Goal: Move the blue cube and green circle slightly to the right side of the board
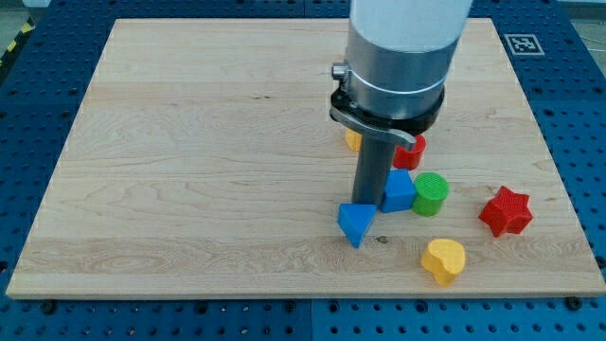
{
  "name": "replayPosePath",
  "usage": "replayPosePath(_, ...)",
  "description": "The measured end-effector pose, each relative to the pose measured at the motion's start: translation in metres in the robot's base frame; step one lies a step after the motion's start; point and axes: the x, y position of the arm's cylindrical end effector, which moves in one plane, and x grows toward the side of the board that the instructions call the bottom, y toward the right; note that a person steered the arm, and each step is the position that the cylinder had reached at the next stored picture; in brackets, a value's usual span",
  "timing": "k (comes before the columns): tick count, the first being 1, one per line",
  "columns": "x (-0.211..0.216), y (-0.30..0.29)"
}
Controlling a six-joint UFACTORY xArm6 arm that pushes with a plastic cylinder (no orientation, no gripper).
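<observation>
Blue cube (400,190) sits low on the surface's (189,170) right half, touching the green circle (431,193) to its right. My tip (367,206) rests against the cube's left face; no fingers here. Pushing off-centre, I risk the pair splitting toward the red star (506,211).

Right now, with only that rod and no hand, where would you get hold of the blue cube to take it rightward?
I cannot grip, only push. I would press my tip against the blue cube on its flat face toward the view's left, where the tip already stands. The green circle touches the cube's right side, so one push probably carries both. The blue triangle sits just below the tip.
</observation>
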Motion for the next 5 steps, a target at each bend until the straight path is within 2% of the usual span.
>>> replayPosePath(2, 0.0, 0.036)
replayPosePath(5, -0.015, 0.032)
